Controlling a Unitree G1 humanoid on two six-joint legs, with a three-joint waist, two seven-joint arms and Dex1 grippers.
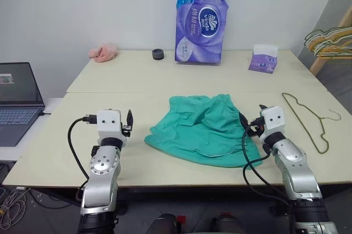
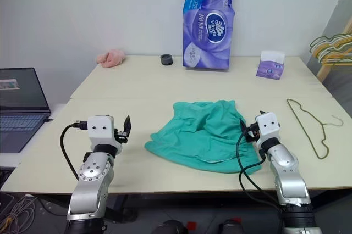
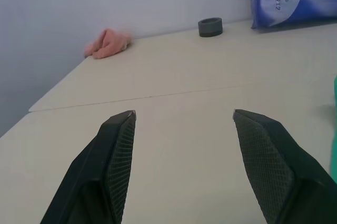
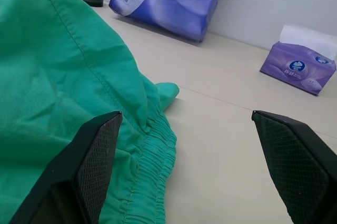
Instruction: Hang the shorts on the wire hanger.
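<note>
Right gripper [image 4: 184, 124]: jaws spread wide and holding nothing; one finger [image 4: 89, 155] hangs over the gathered waistband edge of the shorts, the other over bare table. Whether the near finger touches the cloth I cannot tell.
Left gripper [image 3: 181, 119]: jaws parted and empty, level above bare table, well apart from the cloth.
Shorts [image 1: 206, 127]: teal-green, lying in a rumpled heap at the middle of the table [image 1: 137, 80], between the two arms, elastic waistband toward the right gripper.
Wire hanger [image 1: 308, 118]: thin olive-green wire, flat on the table, to the right of the right arm and apart from the shorts.
Risk, grip: with only one finger over the waistband, closing now would likely pinch a single loose fold, and the shorts would hang bunched instead of opening out.
Risk, hanger: flat thin wire gives the fingers little to get under; a grab from above could skate it toward the table's right edge.
Risk, cable: the black cable [image 1: 245, 154] at the right wrist lies against the cloth and could drag it as the arm moves.
Background: a purple tissue pack [image 1: 201, 17], a small tissue box [image 1: 263, 58], a pink fluffy cloth [image 1: 103, 53] and a dark ring [image 1: 158, 54] sit far back, out of the way.
</note>
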